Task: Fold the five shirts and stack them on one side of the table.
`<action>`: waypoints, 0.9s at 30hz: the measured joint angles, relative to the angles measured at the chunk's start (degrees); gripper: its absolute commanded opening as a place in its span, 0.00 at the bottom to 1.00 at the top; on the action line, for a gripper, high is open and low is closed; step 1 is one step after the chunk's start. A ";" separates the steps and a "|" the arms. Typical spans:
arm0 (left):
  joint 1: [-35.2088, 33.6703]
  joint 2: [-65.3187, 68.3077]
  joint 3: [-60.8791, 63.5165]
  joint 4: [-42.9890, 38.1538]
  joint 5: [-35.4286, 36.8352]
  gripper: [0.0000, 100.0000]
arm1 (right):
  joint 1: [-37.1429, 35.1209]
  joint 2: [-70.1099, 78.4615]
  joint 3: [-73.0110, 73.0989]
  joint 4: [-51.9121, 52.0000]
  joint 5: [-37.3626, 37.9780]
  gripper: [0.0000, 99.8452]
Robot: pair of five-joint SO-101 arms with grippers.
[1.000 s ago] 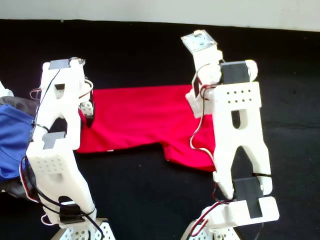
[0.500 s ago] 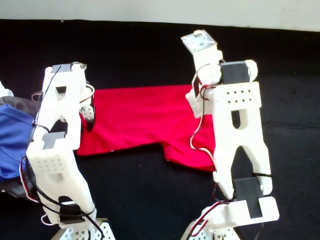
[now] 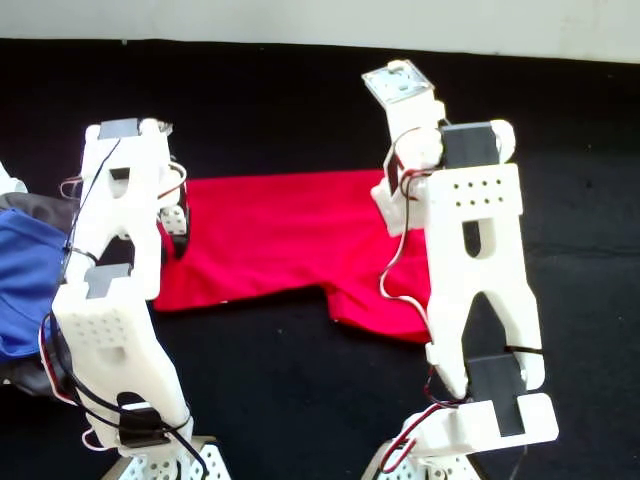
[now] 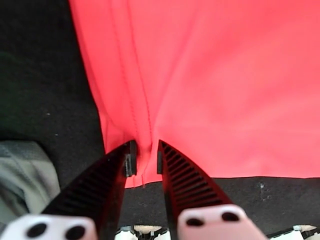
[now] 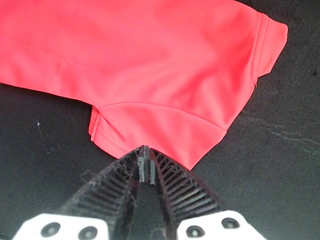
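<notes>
The left hand (image 4: 145,157) was part open over the red shirt (image 3: 280,235) at its 9 o'clock hem; the right hand (image 5: 145,167) hung closed above its 3 o'clock edge.

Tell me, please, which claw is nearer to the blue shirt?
Left. The left claw sits at the edge of the red shirt nearest the blue shirt; the right claw is at its far sleeve.

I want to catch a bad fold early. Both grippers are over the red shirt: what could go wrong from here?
The left gripper is still part open around only a small bunch of the red fabric shirt by its stitched hem; that could slip out on lifting. The right gripper is shut above the very edge of a sleeve and holds no cloth, so the fold could go lopsided.
</notes>
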State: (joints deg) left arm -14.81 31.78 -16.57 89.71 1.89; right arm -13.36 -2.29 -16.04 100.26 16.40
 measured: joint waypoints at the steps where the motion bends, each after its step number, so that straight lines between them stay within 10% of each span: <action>1: 0.00 0.00 0.00 -0.18 0.00 0.08 | 0.00 0.00 0.00 0.00 0.00 0.01; 27: 0.00 5.89 -15.56 4.04 2.02 0.01 | 0.00 0.00 0.00 0.00 0.00 0.01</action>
State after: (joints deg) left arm -14.81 37.67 -32.13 93.76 3.91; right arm -13.36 -2.29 -16.04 100.26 16.40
